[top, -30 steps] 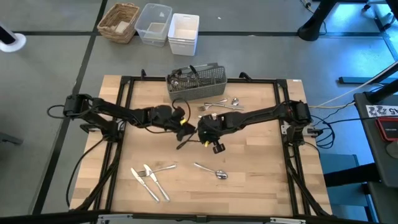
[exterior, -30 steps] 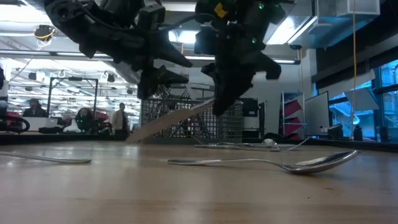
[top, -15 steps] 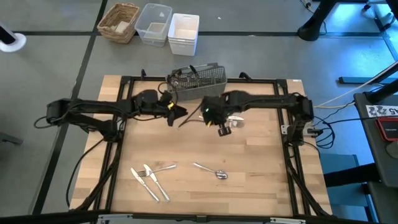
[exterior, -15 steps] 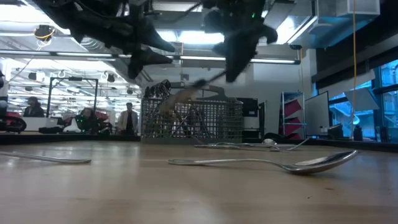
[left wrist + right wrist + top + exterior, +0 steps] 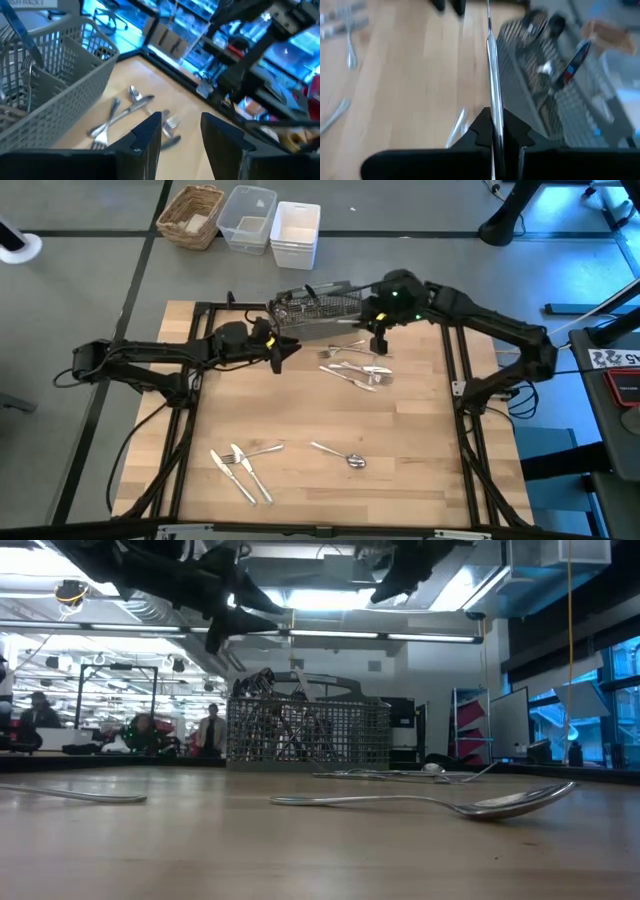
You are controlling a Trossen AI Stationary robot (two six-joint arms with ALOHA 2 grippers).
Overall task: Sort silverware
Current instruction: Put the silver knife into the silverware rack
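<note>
Silverware piece (image 5: 492, 75) pinched in the right gripper (image 5: 494, 131) jaws above the caddy (image 5: 318, 311); left gripper (image 5: 179, 131) jaws parted, empty, beside it

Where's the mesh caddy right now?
In the high view the grey mesh caddy sits at the table's far edge, near the middle, with the right pincer beside its right end and loose silverware just in front.

Above the wooden table (image 5: 400, 440), the right claw (image 5: 378, 328) hangs beside the mesh caddy (image 5: 315, 312). The left claw (image 5: 285, 348) sits just before it. Loose silverware (image 5: 355, 370) lies nearby.
</note>
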